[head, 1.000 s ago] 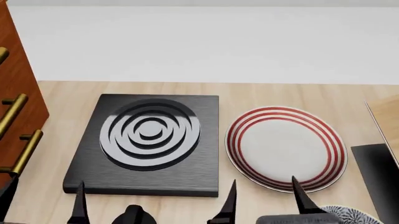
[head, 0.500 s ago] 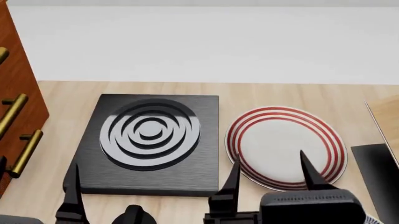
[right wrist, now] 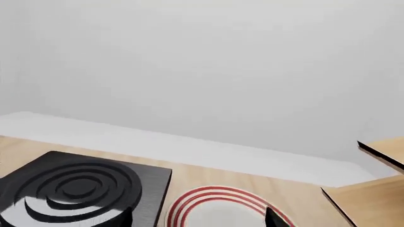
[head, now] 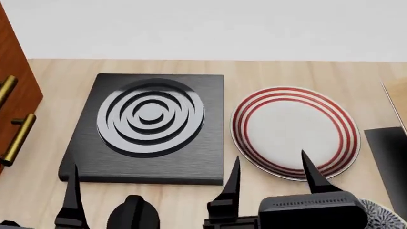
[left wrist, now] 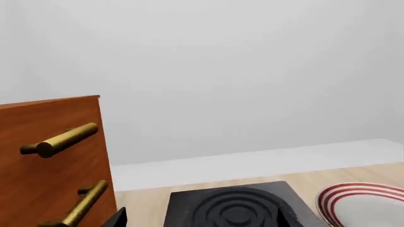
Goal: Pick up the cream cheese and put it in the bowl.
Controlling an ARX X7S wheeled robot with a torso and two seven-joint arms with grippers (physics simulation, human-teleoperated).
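The cream cheese is out of view in every frame. Only a sliver of the bowl (head: 382,215) shows, grey-and-white patterned, at the lower right corner of the head view behind my right gripper's body. My right gripper (head: 271,168) is open with nothing between its fingers, which point over the near edge of the red-ringed plate (head: 296,131). My left gripper (left wrist: 205,220) is open too, its fingers apart at the edges of its wrist view. One left finger (head: 73,191) stands before the stove's near left corner.
A black stove plate (head: 210,90) with concentric rings lies left of the plate. A wooden cabinet (head: 13,71) with brass handles stands at the far left. A dark flat slab (head: 389,162) and a wooden edge (head: 397,102) are at the right.
The head view has shifted, so stove and plate sit higher and larger in the picture. My right gripper rose further into view over the plate's near edge. The bowl sliver shows again.
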